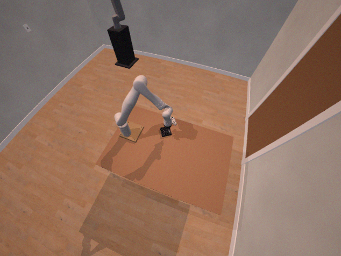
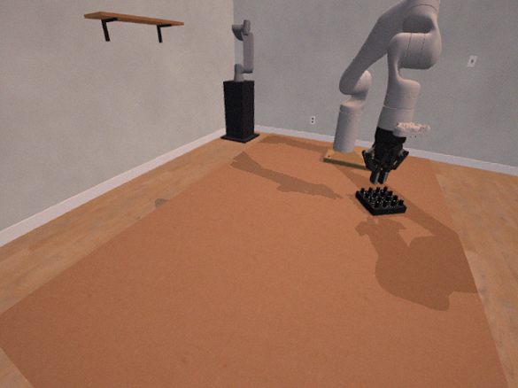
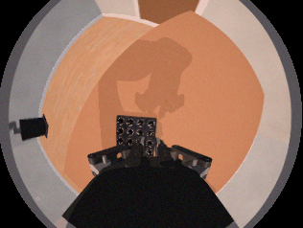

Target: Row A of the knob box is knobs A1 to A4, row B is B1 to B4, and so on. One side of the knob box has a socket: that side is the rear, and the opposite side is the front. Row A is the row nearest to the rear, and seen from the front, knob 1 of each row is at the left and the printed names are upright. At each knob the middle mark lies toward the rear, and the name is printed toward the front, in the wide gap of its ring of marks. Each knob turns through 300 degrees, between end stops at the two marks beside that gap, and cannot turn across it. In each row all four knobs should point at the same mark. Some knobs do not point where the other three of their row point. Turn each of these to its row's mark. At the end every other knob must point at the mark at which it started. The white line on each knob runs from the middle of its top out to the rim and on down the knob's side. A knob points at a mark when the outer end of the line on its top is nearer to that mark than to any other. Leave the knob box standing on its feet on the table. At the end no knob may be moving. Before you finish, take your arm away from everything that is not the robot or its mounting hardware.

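Note:
The black knob box (image 1: pixel 165 132) (image 2: pixel 389 212) (image 3: pixel 135 126) sits flat on the orange-brown mat, with several rows of upright black knobs on top. My gripper (image 2: pixel 378 181) (image 3: pixel 150 142) points down, its fingers a little apart and empty. In the exterior view the fingertips are above the far part of the box, clear of the knobs. In the wrist view the fingers cover the box's lower part and hide some knobs there. White marks show around the visible knobs, but the lines and names are too small to read. The socket cannot be made out.
The orange-brown mat (image 1: pixel 192 165) (image 2: pixel 245 277) (image 3: pixel 221 96) lies under the box. My arm's base plate (image 1: pixel 137 132) (image 2: pixel 338 159) is beyond the box in the exterior view. A black pedestal (image 1: pixel 121 45) (image 2: pixel 239 111) (image 3: pixel 34 127) with another arm stands farther off. A shelf (image 2: pixel 133 19) is on the wall.

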Tool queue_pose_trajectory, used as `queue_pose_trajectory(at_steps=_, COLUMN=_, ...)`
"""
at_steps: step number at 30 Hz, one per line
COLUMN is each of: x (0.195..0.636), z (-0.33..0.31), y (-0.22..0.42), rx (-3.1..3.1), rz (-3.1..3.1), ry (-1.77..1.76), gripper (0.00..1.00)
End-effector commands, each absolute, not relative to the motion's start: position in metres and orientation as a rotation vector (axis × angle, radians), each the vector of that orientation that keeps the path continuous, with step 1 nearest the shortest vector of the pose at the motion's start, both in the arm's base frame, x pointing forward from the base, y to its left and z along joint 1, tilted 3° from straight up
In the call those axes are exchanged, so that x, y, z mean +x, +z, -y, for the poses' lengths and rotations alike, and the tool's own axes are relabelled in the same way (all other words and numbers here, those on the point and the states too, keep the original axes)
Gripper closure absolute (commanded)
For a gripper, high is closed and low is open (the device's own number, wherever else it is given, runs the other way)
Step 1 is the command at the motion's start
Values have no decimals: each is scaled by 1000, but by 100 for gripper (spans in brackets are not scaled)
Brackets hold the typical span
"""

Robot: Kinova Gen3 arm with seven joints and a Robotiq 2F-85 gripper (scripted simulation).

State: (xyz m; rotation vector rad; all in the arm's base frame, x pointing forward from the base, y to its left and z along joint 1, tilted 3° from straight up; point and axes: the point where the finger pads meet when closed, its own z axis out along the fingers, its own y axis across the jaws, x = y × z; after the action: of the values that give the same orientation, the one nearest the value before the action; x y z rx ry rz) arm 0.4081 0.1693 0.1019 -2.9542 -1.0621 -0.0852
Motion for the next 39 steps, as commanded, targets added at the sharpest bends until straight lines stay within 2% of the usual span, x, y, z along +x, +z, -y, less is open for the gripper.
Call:
queue_pose_trajectory(at_steps=1, x=408, z=-169, y=101, rx=-2955, rz=1061, ry=-86, gripper=81)
queue_pose_trajectory(at_steps=39, x=410, z=-170, y=63, rx=-2955, rz=1061, ry=-86, gripper=81)
